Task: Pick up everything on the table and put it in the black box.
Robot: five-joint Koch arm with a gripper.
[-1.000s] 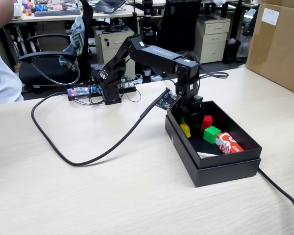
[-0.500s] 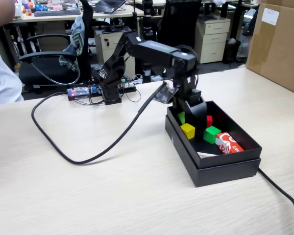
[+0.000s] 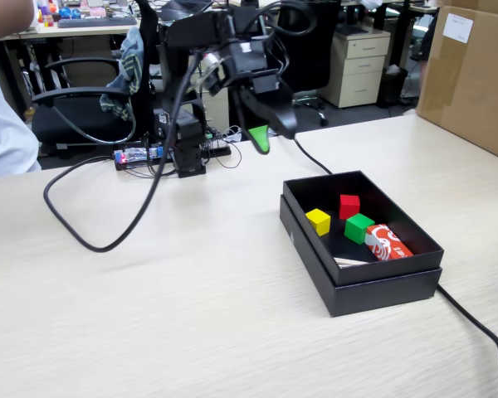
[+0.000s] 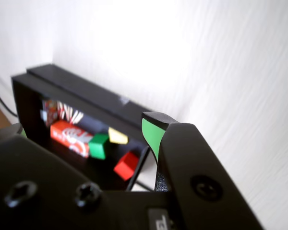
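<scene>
On the pale surface (image 3: 149, 315) in the fixed view, the black box (image 3: 373, 286) sits near the right edge; inside it the yellow cube (image 3: 318, 220) lies by the left wall, with a red cube (image 3: 349, 206) and a green cube (image 3: 358, 227) just beside it, and a red and white pack (image 3: 388, 242) next to the green one; the tool (image 3: 264, 139) hangs high above the surface, apart from the box, holding nothing; I cannot tell how wide it is.

In the wrist view, the tool (image 4: 149, 132) shows one green-tipped finger; the black box (image 4: 48, 96) lies past it; the yellow cube (image 4: 117, 136) rests inside, near the green cube (image 4: 99, 145) and red cube (image 4: 126, 165).
</scene>
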